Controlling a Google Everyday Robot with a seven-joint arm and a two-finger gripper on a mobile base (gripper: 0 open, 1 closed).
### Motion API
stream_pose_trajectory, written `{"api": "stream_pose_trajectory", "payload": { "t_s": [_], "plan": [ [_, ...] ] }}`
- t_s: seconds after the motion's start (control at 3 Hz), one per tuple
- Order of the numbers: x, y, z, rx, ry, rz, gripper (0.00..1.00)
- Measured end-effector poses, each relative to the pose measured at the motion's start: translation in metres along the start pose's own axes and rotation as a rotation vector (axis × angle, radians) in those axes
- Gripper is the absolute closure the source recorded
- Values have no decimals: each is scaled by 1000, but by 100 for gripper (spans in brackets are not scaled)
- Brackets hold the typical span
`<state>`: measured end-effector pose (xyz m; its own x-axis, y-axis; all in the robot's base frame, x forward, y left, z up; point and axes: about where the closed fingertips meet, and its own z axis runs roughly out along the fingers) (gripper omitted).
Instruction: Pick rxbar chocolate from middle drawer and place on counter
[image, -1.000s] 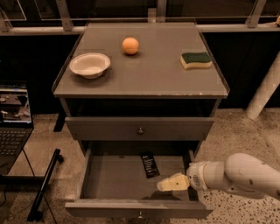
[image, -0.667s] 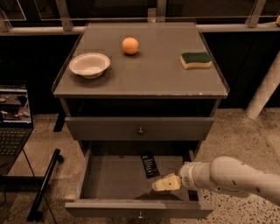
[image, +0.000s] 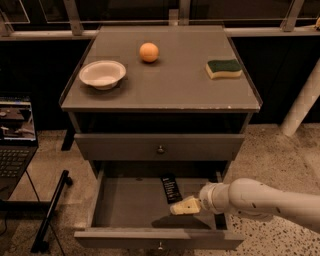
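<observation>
Since a second ago our gripper (image: 184, 206) has slid up beside the rxbar chocolate (image: 171, 188), flat in the open middle drawer (image: 125, 206); how wide it gapes we cannot tell. Nudged sideways, the bar could skid out of reach.

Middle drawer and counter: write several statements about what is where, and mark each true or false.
1. The middle drawer is pulled open. True.
2. The gripper is inside the open drawer, close to the rxbar chocolate. True.
3. An orange ball sits on the counter. True.
4. The rxbar chocolate lies on the counter. False: it lies on the drawer's floor.
5. The sponge sits in the bowl. False: it lies on the counter's right side, apart from the bowl at the left.
</observation>
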<state>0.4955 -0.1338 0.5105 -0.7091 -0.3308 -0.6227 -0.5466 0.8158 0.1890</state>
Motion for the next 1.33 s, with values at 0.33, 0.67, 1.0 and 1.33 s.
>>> {"api": "stream_pose_trajectory", "payload": {
  "t_s": [0.33, 0.67, 1.0, 1.33],
  "plan": [
    [-3, -2, 18, -10, 10, 2, 0],
    [-14, -2, 87, -32, 22, -38, 0],
    [-14, -2, 87, -32, 22, -38, 0],
    [-11, -4, 94, -22, 10, -25, 0]
  ]
}}
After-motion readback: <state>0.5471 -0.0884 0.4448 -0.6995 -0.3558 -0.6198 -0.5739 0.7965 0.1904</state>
